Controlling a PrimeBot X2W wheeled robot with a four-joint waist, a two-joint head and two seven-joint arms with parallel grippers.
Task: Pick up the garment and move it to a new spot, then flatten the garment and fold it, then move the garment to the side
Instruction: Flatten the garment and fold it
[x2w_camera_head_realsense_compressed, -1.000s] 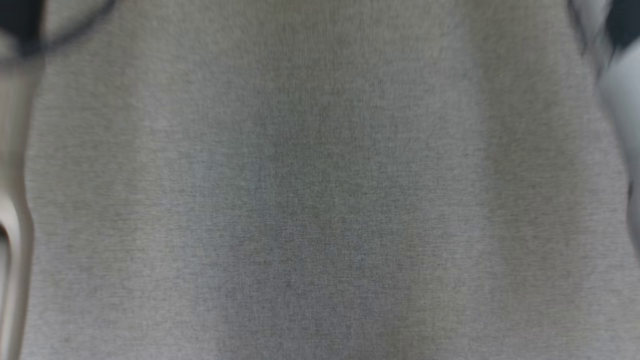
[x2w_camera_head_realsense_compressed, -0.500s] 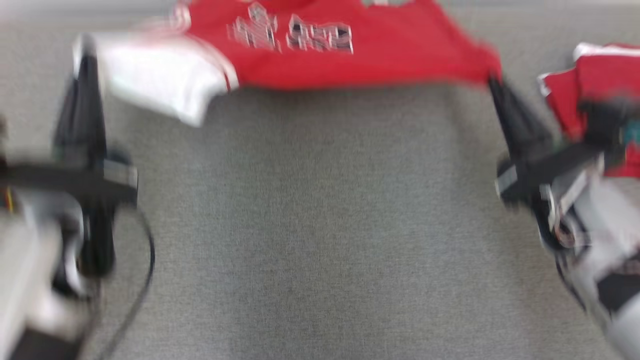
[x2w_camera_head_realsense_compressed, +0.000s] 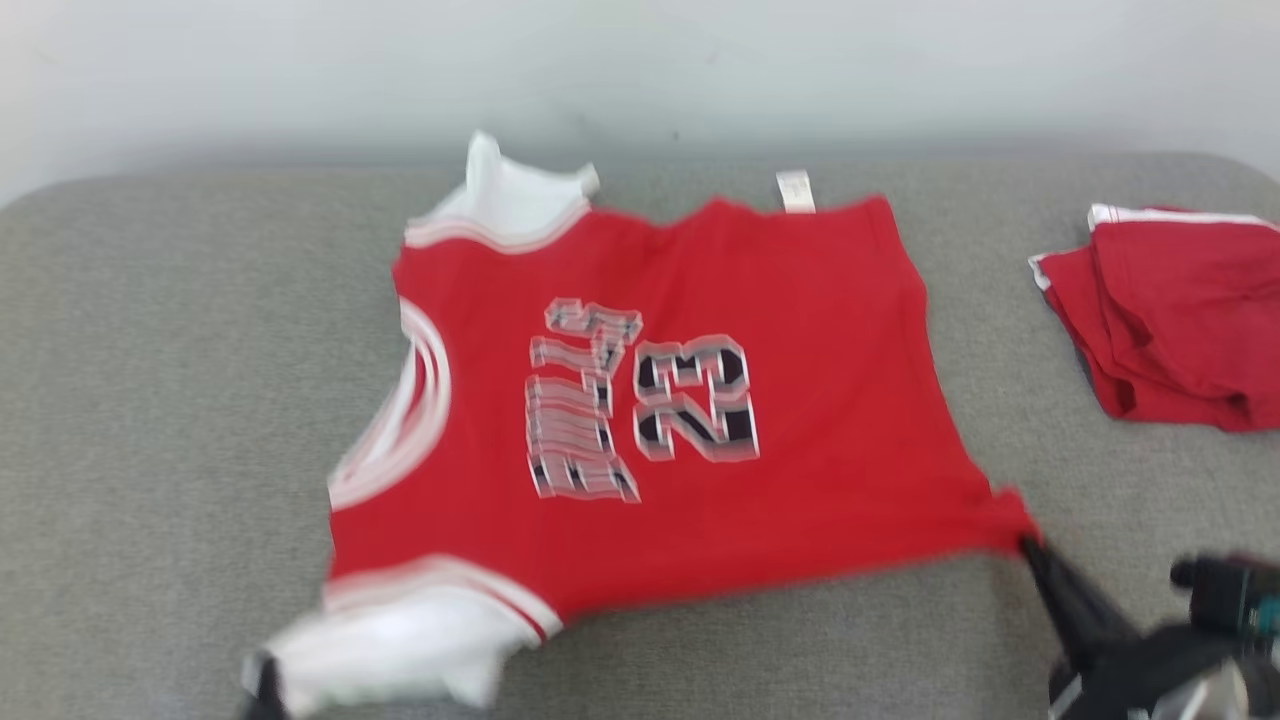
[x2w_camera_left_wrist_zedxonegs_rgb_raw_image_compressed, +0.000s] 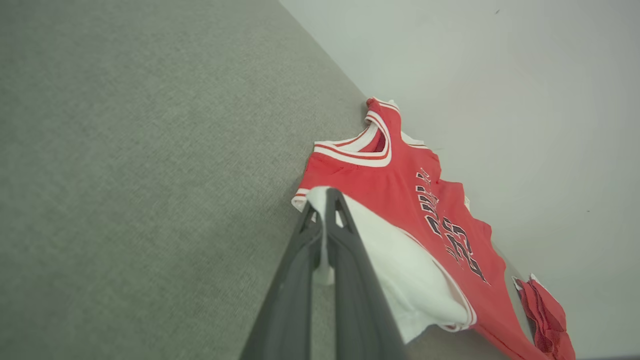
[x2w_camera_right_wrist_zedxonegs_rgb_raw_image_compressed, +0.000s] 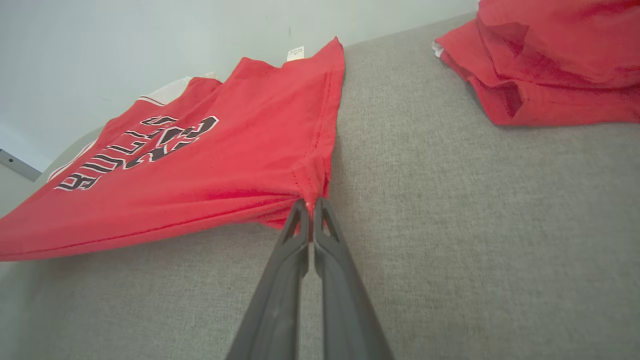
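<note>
Blurred jersey (x2w_camera_head_realsense_compressed: 820, 420) print; left claw (x2w_camera_head_realsense_compressed: 263, 692) cut by bottom edge; red pile (x2w_camera_head_realsense_compressed: 1180, 310) cut at right.

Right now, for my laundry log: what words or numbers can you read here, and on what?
"BULLS": on the front of the red jersey, black letters edged white.
"23": beside that word on the same jersey.
White tag at the jersey's far edge: too small to read.
Folded red pile: no text visible.

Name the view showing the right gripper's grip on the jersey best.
Right wrist view: the right gripper is sharp and close, shut on the jersey's red corner. Head view shows that pinch blurred, lower right. Left wrist view shows the jersey's other end, in the left gripper.
</note>
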